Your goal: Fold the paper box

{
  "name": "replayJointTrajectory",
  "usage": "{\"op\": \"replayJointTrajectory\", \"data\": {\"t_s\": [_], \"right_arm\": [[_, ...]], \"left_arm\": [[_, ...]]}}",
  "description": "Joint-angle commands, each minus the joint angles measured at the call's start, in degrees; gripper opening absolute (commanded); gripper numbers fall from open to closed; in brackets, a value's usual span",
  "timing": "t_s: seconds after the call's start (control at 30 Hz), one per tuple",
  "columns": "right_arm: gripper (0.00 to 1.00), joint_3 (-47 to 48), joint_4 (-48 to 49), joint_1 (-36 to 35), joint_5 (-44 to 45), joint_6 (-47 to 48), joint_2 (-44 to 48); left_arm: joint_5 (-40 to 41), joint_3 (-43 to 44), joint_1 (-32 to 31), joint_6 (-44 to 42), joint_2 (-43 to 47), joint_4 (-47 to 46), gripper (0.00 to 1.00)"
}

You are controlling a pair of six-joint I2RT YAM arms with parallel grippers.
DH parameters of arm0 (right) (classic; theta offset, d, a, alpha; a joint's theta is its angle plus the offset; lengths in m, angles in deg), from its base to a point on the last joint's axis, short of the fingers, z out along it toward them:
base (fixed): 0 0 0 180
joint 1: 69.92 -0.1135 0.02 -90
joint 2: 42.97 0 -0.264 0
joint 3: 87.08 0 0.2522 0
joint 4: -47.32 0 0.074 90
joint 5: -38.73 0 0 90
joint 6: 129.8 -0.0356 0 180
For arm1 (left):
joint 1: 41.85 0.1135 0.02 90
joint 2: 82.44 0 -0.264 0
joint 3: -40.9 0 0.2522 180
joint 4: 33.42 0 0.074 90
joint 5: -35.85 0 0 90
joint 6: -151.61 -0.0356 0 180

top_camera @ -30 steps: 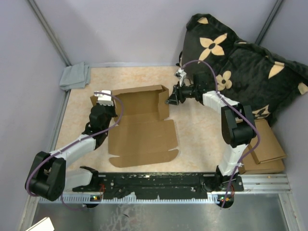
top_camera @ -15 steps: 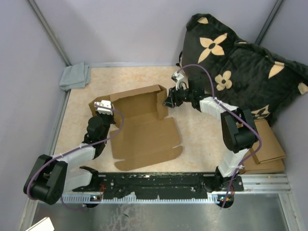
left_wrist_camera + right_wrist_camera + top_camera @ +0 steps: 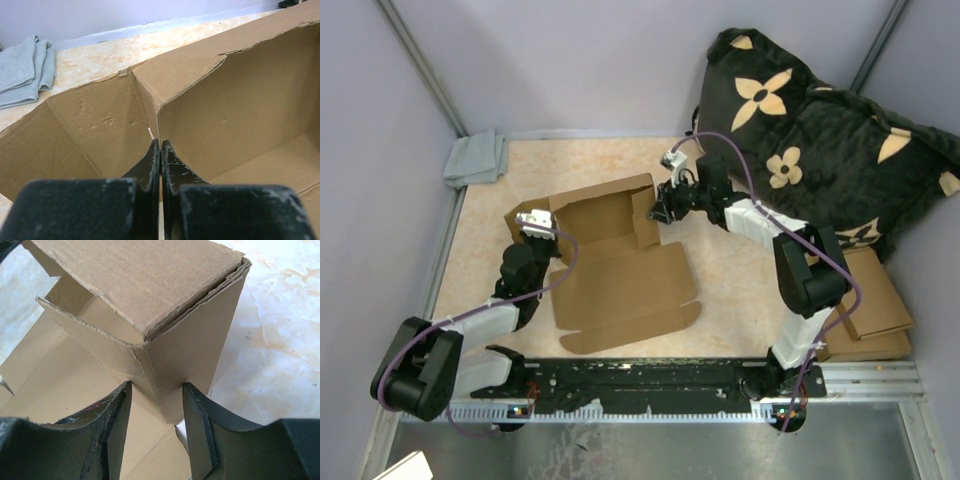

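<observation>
The paper box (image 3: 620,270) lies in the middle of the table, half formed. Its back wall and both side walls stand up, and its lid panel lies flat toward me. My left gripper (image 3: 535,222) is at the box's left back corner. In the left wrist view its jaws (image 3: 160,145) are pressed together on the thin edge of the left wall (image 3: 95,125). My right gripper (image 3: 660,208) is at the right back corner. In the right wrist view its fingers (image 3: 156,386) stand open around the folded corner of the right wall (image 3: 190,345).
A folded grey cloth (image 3: 477,158) lies at the back left corner and also shows in the left wrist view (image 3: 22,70). A black cushion with tan flowers (image 3: 820,130) fills the back right. Stacked thicker cardboard pieces (image 3: 875,315) lie at the right. Grey walls enclose the table.
My right gripper has moved left onto the box's right corner, and the right side wall now stands upright. My left gripper has drawn back a little with the left wall.
</observation>
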Motion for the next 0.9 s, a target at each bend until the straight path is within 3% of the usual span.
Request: {"op": "replayJointTrajectory", "data": {"t_s": [0.0,0.27,0.67,0.77,0.87], "right_arm": [[0.46,3.66,2.07,-2.03,2.99,1.20,-1.37],[0.48,2.56,8.05,-3.88,10.62,-2.20,-3.67],[0.54,4.78,13.50,-5.08,10.17,-5.37,-8.23],[0.51,6.09,12.93,-5.08,10.42,-5.02,-9.61],[0.35,6.92,12.88,-5.08,12.16,-4.49,-10.50]], "left_arm": [[-3.44,-0.24,-0.14,-0.23,-0.13,-1.78,0.00],[-4.20,0.09,-0.27,-0.07,-0.29,-0.97,0.00],[-4.51,0.81,-0.70,-0.54,-0.76,0.37,0.00],[-4.65,1.05,-0.80,-0.60,-0.98,0.57,0.00],[-4.77,1.25,-0.79,-0.77,-1.18,0.86,0.00]]}}
